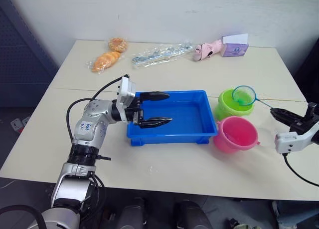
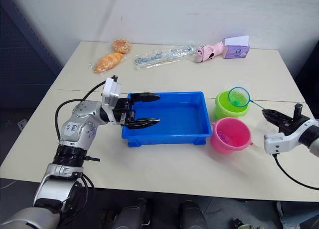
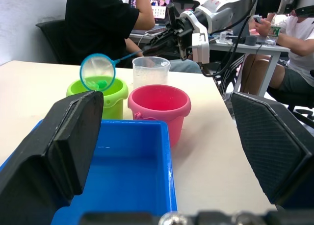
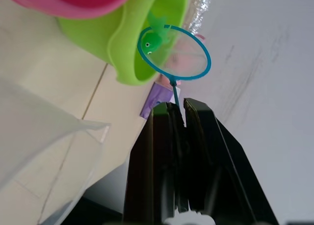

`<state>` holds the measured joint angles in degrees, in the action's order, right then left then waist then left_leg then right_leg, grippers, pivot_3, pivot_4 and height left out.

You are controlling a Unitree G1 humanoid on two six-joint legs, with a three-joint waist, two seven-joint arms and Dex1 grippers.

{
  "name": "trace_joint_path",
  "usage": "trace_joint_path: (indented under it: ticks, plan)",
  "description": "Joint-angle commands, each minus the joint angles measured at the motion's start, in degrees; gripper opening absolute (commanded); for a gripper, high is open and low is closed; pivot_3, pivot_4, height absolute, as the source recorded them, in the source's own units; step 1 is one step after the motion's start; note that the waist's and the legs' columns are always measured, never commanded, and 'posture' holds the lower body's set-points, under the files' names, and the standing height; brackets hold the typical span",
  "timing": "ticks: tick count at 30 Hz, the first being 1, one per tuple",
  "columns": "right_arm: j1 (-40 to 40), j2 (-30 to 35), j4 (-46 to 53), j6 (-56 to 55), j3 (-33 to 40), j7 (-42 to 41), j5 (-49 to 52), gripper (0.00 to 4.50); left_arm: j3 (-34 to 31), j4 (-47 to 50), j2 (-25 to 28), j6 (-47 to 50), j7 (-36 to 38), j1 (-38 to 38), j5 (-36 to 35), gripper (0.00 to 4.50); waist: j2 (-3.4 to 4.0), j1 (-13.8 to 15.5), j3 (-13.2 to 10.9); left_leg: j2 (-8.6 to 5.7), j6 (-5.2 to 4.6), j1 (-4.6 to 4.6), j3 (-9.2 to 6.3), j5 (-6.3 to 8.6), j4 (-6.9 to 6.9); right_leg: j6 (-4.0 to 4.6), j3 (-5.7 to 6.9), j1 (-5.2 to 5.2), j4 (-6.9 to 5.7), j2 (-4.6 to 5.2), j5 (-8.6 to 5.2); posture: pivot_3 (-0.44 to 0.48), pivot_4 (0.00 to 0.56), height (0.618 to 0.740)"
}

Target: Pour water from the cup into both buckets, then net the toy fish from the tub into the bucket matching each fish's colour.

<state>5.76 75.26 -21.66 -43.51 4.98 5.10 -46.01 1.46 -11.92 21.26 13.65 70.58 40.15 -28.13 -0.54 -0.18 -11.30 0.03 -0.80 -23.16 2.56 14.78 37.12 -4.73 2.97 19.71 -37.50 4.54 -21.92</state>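
Left tool point(image 1: 155, 109) sits nearest, fingers spread and empty, hovering over the tub's point(image 1: 172, 135) end farthest from the buckets.

Key relation: net point(image 1: 243, 95) ring hangs right over the green bucket point(image 1: 228, 105) mouth, one green fish point(image 4: 150, 44) in the mesh. Handle runs from the ring away from the tub to the right tool point(image 4: 175, 112), which is clenched on its end. Left arm is clearly the nearer one. My read: tipping the ring drops the fish into the matching bucket.

Pink bucket point(image 1: 235, 134) touches or nearly touches the green one, just beside the tub's near corner. Cup point(image 3: 150, 71) stands behind the buckets on the side away from the tub, on the tabletop point(image 1: 164, 169).

Counts: 2 buckets, 1 cup, 1 net, 1 tub, 1 fish visible. No fish made out in the tub; bucket contents can't tell.
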Motion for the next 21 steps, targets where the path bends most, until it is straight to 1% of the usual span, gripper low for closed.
trace_joint_path:
  ticks: [1,5,8,11,21]
  plan:
    - [-0.1,1.3,1.1,-0.9,0.5,1.4,0.3,0.00,-0.3,2.1,-0.1,-0.5,-0.3,-0.1,-0.4,4.44,0.00,-0.1,0.0,0.01,0.00,0.00,0.00,0.00,0.01,0.00,0.00,-0.01,0.00,0.00,0.00,0.000,0.150,0.740]
    - [0.7,1.3,0.7,0.7,1.7,2.3,0.8,0.00,-0.4,1.9,-0.3,-0.7,-0.5,0.0,-0.4,4.44,0.01,-0.1,0.0,0.02,0.01,0.01,0.01,0.00,0.00,0.00,-0.01,0.01,-0.02,-0.02,0.00,0.000,0.150,0.740]
    - [0.0,1.8,2.9,-1.3,0.7,2.5,0.1,0.00,-0.3,2.2,-0.5,-0.6,-0.6,-0.1,-0.4,4.44,0.01,0.0,0.0,0.02,0.01,0.01,0.02,0.00,0.01,0.00,-0.01,0.00,-0.02,-0.02,0.00,0.000,0.150,0.740]
    - [2.3,2.1,1.2,0.0,0.9,1.8,0.9,0.00,-0.4,2.1,-0.7,-0.5,-1.0,0.0,-0.6,4.44,0.01,0.0,0.0,0.01,0.01,0.01,0.02,0.00,0.01,0.00,-0.02,0.01,-0.02,-0.01,0.00,0.000,0.150,0.740]
    - [3.0,4.1,1.5,0.3,1.5,3.7,-0.4,0.00,-0.3,2.4,-0.9,-0.5,-1.3,-0.3,-0.5,4.44,0.01,-0.1,0.0,0.02,0.00,0.01,0.02,-0.01,0.01,0.00,-0.02,0.01,-0.02,-0.01,0.00,0.000,0.150,0.740]
